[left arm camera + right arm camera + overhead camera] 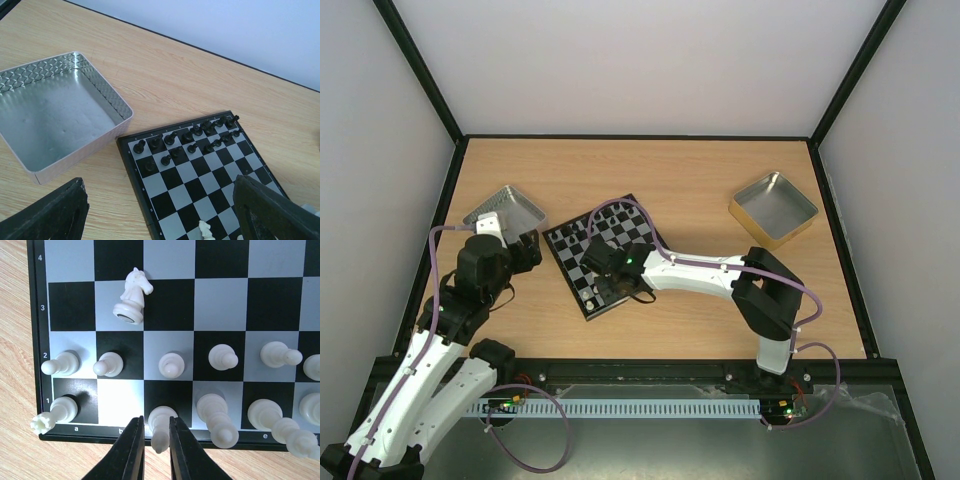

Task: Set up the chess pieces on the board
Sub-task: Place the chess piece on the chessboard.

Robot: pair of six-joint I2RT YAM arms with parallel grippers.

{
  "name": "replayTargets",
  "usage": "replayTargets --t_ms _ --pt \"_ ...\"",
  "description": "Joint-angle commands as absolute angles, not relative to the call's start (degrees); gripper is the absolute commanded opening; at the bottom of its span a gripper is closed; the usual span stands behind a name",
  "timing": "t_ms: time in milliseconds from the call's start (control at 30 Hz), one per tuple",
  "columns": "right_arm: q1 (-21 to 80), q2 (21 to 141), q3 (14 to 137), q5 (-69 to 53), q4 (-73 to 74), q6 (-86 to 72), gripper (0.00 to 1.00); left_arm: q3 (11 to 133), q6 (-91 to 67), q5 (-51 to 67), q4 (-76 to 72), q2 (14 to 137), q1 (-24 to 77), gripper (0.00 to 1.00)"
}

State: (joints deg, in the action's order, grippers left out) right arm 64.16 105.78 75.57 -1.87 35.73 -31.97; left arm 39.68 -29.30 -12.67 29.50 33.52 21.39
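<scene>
Right gripper (156,450) fills the bottom edge of its own wrist view; its 2 dark fingers (131,455) stand narrowly apart with the head of a white piece (161,421) between them. That piece stands on square c1 of the board (220,305); whether the jaws truly pinch it or merely flank it I cannot tell. At 9 o'clock from it a rook (55,412) sits on a1, and square b1 between the 2 is bare; at 3 o'clock taller white pieces fill d1 and e1; at 12 o'clock the pawns (170,365) line row 2. At 11 o'clock a knight (132,297) lies tipped on b3, its dark underside showing.

From above, the board (582,262) lies mid-table, with a silver tray (505,212) at its 10 o'clock and a gold tray (775,210) at its 2 o'clock. The left gripper (159,192) hangs at the board's 9 o'clock side, jaws wide apart and holding nothing; its camera shows the black pieces (192,135) ranked in 2 rows along the board's far edge.

The step in hand looks like filling white's back rank, with the c1 piece being seated or straightened. Next, I judge, the jaws must part and rise straight up so that neither neighbour is knocked. The knight seems the likely candidate for b1; it would need a grip across its body, righting, and a careful descent into a tight gap between the rook and the c1 piece.
</scene>
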Motion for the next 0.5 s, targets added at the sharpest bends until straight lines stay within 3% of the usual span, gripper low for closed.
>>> replayTargets --t_ms 0,467 --pt "64.51 105.65 74.97 -1.64 36.39 -31.82 0.13 39.18 -28.65 -13.18 28.83 33.44 21.27 0.81" --pt "64.53 106.6 74.01 -2.55 36.22 -31.47 0.16 39.13 -28.65 -13.25 28.83 33.61 21.27 0.81"
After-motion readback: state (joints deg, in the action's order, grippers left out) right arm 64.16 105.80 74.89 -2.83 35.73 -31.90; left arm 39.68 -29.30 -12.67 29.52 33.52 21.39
